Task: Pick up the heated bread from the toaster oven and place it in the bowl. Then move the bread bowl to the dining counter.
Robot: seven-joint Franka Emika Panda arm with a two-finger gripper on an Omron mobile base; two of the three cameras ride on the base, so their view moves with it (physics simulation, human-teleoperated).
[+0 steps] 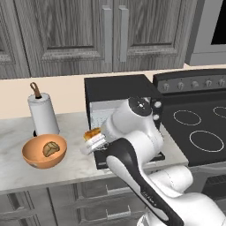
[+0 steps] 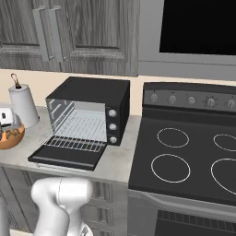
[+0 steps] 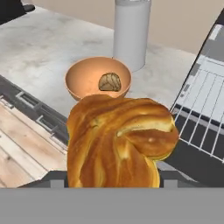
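Gripper [image 1: 94, 140] clamped on the heated bread [image 1: 92, 133], held in the air just in front of the toaster oven [image 1: 117, 99], left of its dropped door [image 2: 69, 154]. The bowl [image 1: 44, 151] sits on the counter [image 1: 13, 132] left of the oven, beside the paper towel roll [image 1: 43, 114]; a duller tan bread piece [image 1: 50, 148] lies inside it.

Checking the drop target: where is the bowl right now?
The bowl sits on the counter left of the toaster oven, just in front of the paper towel roll, with a tan bread piece inside.
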